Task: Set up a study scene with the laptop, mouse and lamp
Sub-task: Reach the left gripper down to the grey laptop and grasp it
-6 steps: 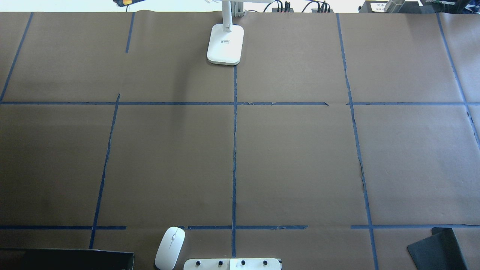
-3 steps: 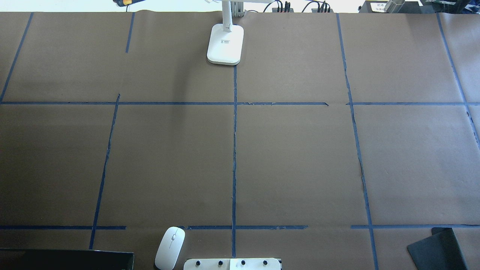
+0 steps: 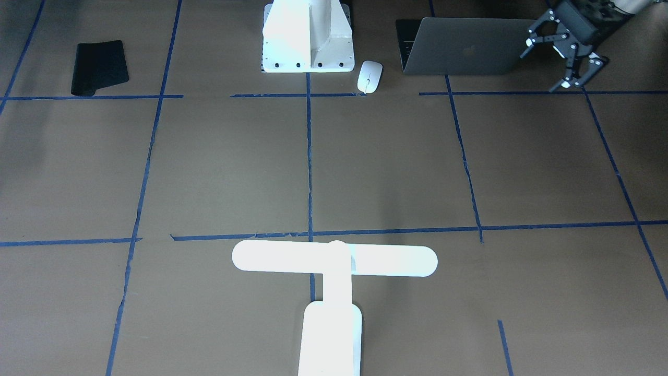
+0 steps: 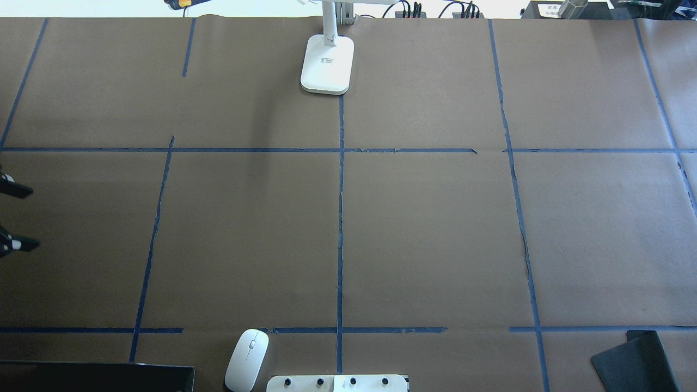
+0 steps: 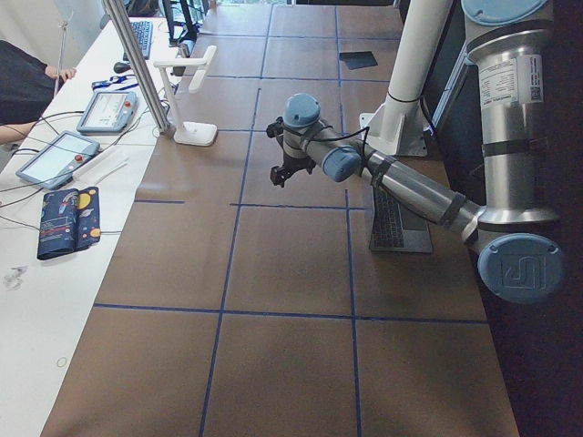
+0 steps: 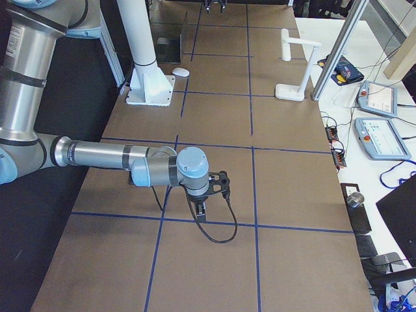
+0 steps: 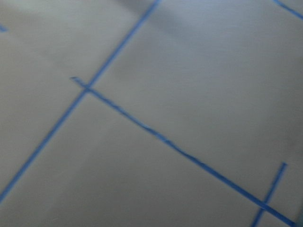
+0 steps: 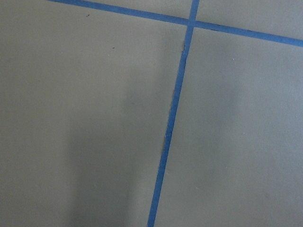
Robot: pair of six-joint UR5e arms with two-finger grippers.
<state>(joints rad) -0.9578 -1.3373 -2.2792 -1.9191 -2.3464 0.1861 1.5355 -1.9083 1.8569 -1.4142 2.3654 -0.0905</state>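
Over on the robot's left, the left arm [image 5: 410,187] reaches out low across the open laptop [image 3: 459,49]. Its wrist is bent so the left gripper [image 3: 545,70] points down at the table [image 4: 435,228], hovering just off the laptop's outer side with its fingers [image 4: 16,190] spread wide apart. The laptop stands at the robot's edge of the table, lid up, logo facing away from the robot. To its right lies the mouse [image 4: 246,359], just beside the corner of the white bolted pedestal [image 3: 308,36]. Straight across from the pedestal, at the far end of the centre tape line [image 4: 340,218], stands the lamp [image 4: 326,62], well apart from the rest. Further right, a black mat [image 4: 634,362] lies near the robot's edge. Beyond it the right arm [image 6: 110,156] stretches level and low over the brown paper, the right gripper [image 6: 203,208] aimed downward. Whether its fingers are open or closed I cannot tell.
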